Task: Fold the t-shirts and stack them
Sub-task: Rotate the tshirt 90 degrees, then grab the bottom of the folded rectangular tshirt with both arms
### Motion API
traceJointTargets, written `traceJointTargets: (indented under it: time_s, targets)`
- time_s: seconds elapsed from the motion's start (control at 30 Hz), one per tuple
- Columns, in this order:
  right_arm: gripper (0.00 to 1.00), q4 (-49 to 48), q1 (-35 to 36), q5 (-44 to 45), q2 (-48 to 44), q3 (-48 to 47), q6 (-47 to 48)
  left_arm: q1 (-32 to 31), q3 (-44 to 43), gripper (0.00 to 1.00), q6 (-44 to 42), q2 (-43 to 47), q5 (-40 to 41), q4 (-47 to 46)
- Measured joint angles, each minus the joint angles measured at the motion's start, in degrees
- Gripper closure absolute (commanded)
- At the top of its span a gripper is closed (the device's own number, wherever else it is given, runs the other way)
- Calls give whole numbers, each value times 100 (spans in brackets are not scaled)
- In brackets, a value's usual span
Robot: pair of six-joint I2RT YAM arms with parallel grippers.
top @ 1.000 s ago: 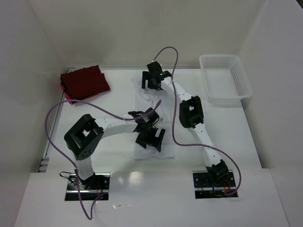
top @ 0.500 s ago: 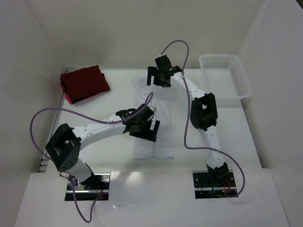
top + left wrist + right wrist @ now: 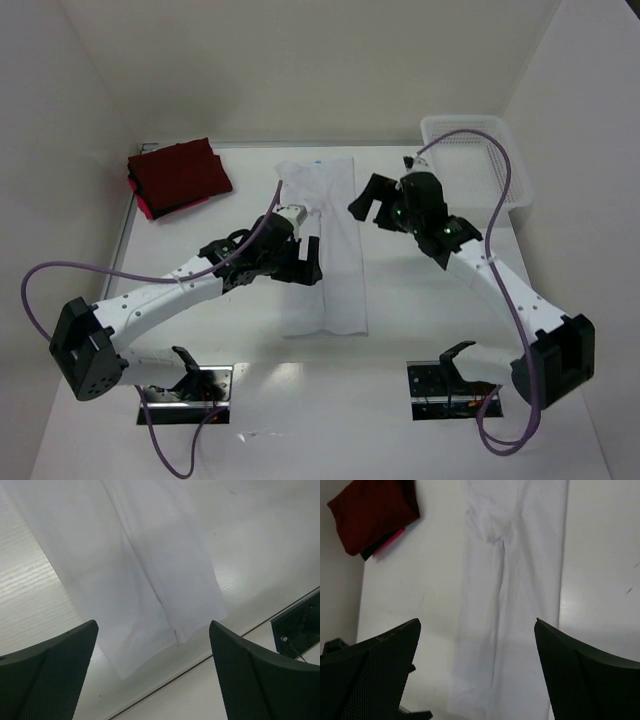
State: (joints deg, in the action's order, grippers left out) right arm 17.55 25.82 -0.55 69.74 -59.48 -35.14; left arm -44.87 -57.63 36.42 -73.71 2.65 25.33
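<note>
Noting layout for the fold step. One plain white cotton t-shirt (image 3: 338, 295) lies on the white table (image 3: 220, 300), already folded into a long narrow strip. Its long axis runs from the far side towards the arm bases, and the end with the small neck label is the far one.

Left gripper (image 3: 300, 262): fingers wide apart, nothing between them. It hangs over the strip's left long edge at about mid-length. The left wrist view looks down the strip to its near hem, with cloth filling the gap between the fingers.

Right gripper (image 3: 378, 208): fingers also wide apart and holding nothing. It sits just off the strip's right edge, level with the far half, and is clear of the cloth.

Judgement: the strip wants a crosswise fold, one short end carried over to the other along the long axis. The left gripper is the nearer of the two. The near hem lies towards the bases from it, and the label end lies away.

Count:
- White shirts: one.
- Stack of dark red folded shirts (image 3: 178, 175): one, at the far left and well apart from the strip. Layers in it cannot be counted; a pinkish edge shows at its near side.
- White plastic mesh basket (image 3: 470, 122): one, at the far right.
</note>
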Motion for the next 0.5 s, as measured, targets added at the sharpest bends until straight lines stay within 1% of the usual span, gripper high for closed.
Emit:
traceJointTargets:
  time_s: [0.1, 0.2, 0.37, 0.5]
  targets:
    - [0, 121, 0, -82, -758, 1025, -332, 47, 336, 0, 115, -49, -203, -61]
    - [0, 295, 0, -177, -1568, 1669, -621, 57, 713, 0, 275, -101, -383, -130]
    - [0, 305, 0, -448, -2535, 2283, -969, 57, 1359, 0, 705, 87, -479, -308]
    - [0, 320, 0, -638, -2780, 2716, -1145, 57, 1641, 0, 979, 432, -456, -325]
